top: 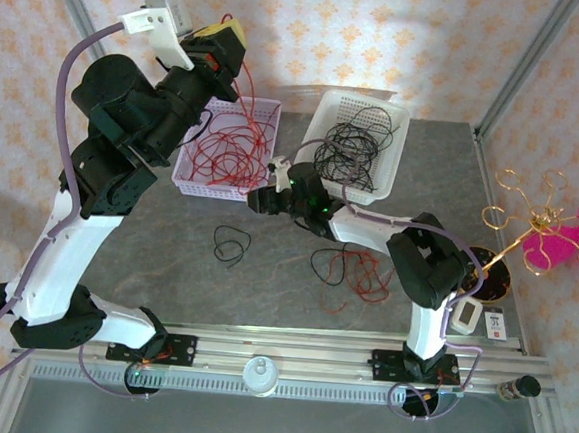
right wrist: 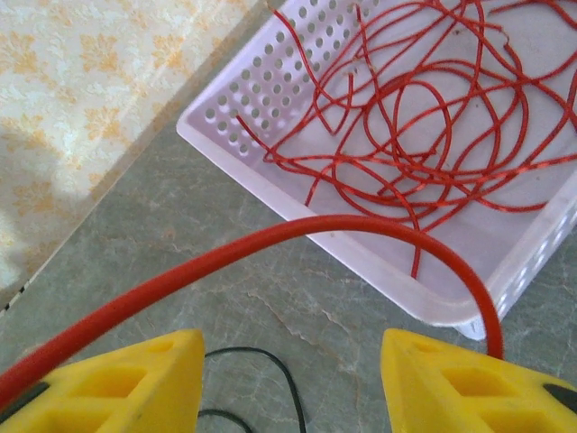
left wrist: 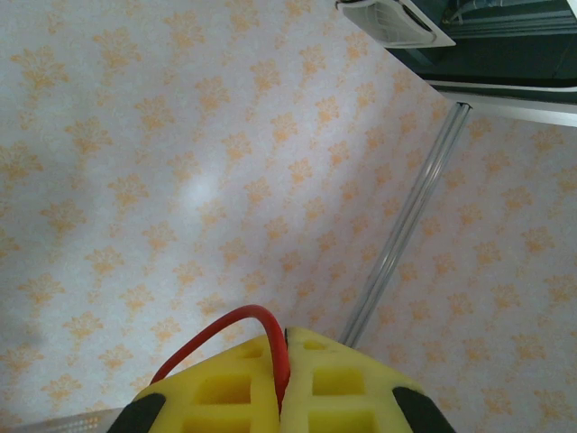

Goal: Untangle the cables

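Left gripper (left wrist: 281,383): yellow fingers (left wrist: 216,392) pressed together, clamped on a red wire (left wrist: 216,329) that loops out from between the pads. In the top view this gripper is raised high over the far-left corner, and the strand hangs from it down toward the lilac basket (top: 246,101).

Right gripper (right wrist: 288,370): fingers apart, gripping nothing. A red strand arcs across close in front of them. Cannot tell if it is the strand the left gripper holds. This gripper sits low, just beside the lilac basket's near-right corner.

Red wires (right wrist: 424,117) lie looped loosely in the lilac basket. Black wires (top: 350,146) are piled in the white basket (top: 398,135) next to it. On the table (top: 166,257) are a lone black loop (top: 230,244) and, well apart from it near the right arm, a mixed red-and-black tangle (top: 353,272).

Step, as judged: a red strand is lifted clear for drop-off with the other reds.

Next move calls for closing the right gripper on the red strand by the lilac basket while the left gripper stays raised and shut. The mixed tangle is not yet separated.
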You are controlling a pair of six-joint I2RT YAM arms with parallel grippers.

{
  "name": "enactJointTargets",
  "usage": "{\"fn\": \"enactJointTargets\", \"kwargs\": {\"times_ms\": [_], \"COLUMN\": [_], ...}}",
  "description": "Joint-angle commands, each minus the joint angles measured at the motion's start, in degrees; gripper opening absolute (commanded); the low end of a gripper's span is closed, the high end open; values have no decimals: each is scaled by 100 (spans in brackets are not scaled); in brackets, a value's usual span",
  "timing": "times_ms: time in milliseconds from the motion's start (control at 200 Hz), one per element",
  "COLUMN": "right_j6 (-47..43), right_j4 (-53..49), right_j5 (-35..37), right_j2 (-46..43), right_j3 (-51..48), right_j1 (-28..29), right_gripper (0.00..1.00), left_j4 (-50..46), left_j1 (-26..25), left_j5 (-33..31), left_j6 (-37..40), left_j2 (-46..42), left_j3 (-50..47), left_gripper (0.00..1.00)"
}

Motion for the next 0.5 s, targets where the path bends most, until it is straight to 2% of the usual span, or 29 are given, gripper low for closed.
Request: {"fn": "enactJointTargets", "kwargs": {"times_ms": [0,350,495], "right_j6": [52,705,696], "right_j4": [-350,-434,-628], "right_j5": [-5,-381,-75], "right_j2": [-108,-1435,-1991], "right_j3": [178,-981,-1343], "right_j1": [-36,1,79], "right_gripper": [54,61,62], "left_j4": [-2,52,81], "left_j1": [33,29,34], "left_j5": [54,95,153], "left_j6": [34,79,54], "left_j2": [-136,-75,-57], "left_j3": [155,114,120], "left_gripper": [0,0,0]}}
